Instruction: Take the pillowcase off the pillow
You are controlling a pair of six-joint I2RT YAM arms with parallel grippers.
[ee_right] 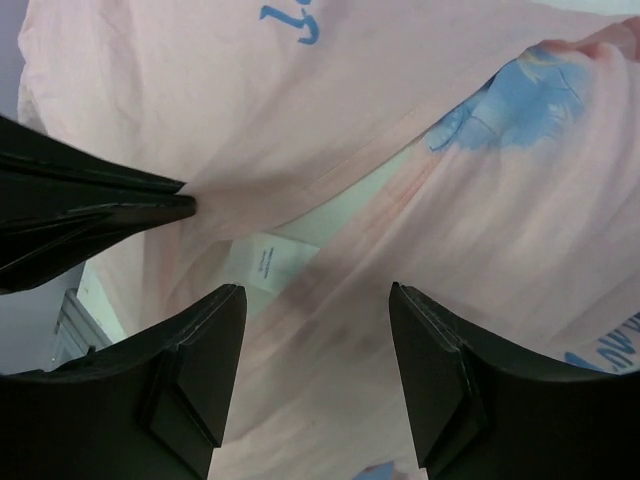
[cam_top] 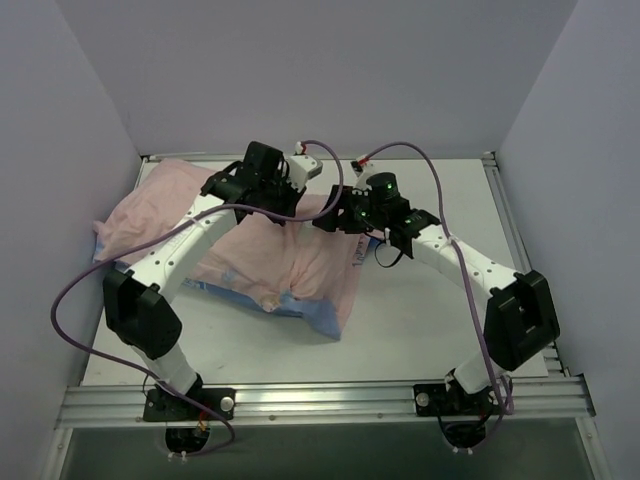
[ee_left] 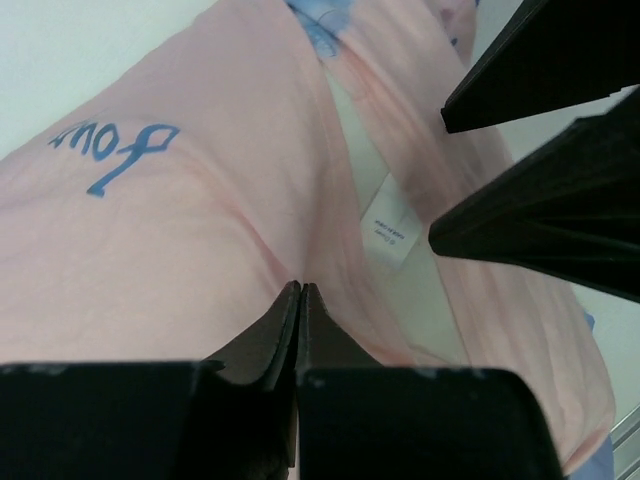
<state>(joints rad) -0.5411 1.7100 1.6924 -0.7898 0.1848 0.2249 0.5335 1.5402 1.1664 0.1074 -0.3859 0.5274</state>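
The pillowcase [cam_top: 250, 255] lies pink side out on the left half of the table, with a blue edge along its near side. The white pillow [ee_left: 355, 160] shows only as a pale strip with a small label in the case's opening; it also shows in the right wrist view [ee_right: 350, 200]. My left gripper [cam_top: 298, 208] [ee_left: 301, 288] is shut on the upper hem of the pillowcase at that opening; its tip also shows in the right wrist view [ee_right: 190, 205]. My right gripper [cam_top: 328, 218] [ee_right: 315, 290] is open just above the lower hem, holding nothing.
The white table [cam_top: 430, 300] has a metal rail [cam_top: 320, 400] along its near edge and grey walls [cam_top: 90, 120] close on three sides. Purple cables [cam_top: 400, 150] loop over both arms. The two wrists are close together above the case's opening.
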